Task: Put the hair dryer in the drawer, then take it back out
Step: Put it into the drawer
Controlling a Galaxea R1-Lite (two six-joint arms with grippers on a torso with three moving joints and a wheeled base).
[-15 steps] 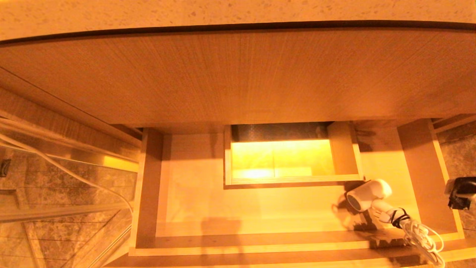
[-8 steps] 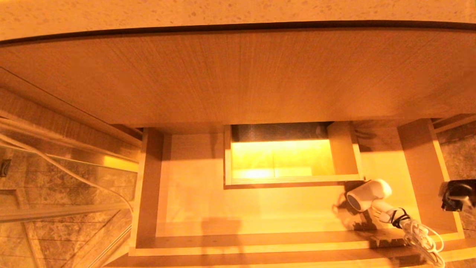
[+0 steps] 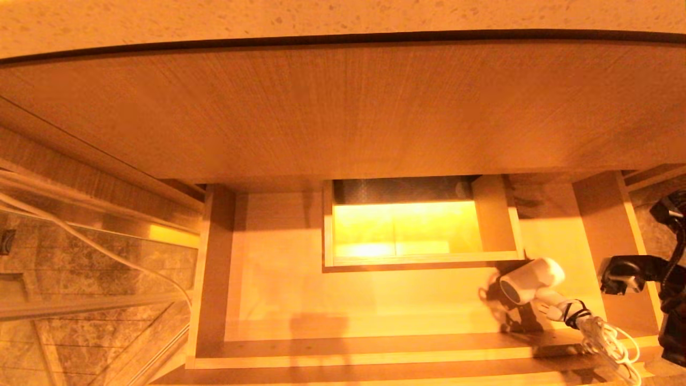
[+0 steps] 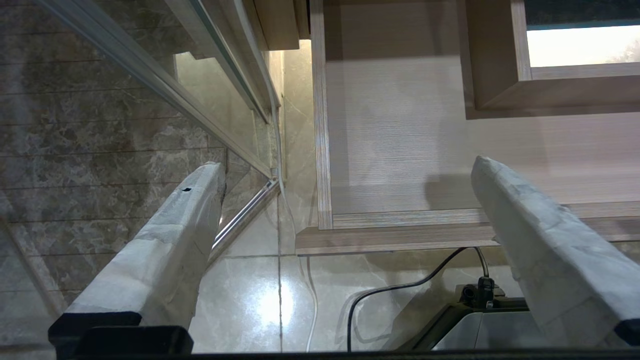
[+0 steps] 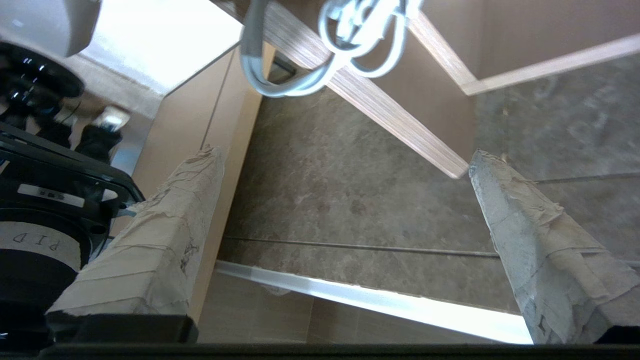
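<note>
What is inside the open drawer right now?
The hair dryer lies in the drawer's right front corner, its bundled cord draped over the front edge. The back of the drawer is hidden under the cabinet.

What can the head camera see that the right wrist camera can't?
Only the head view shows the hair dryer lying in the open drawer and the boxed cut-out at its back. The right wrist view shows the right gripper with its taped fingers spread wide over the floor. Both show the dryer's coiled white cord.

White hair dryer (image 3: pixel 530 282), dark grille; light wood-grain drawer (image 3: pixel 375 300); grey marbled floor (image 4: pixel 100 125).
</note>
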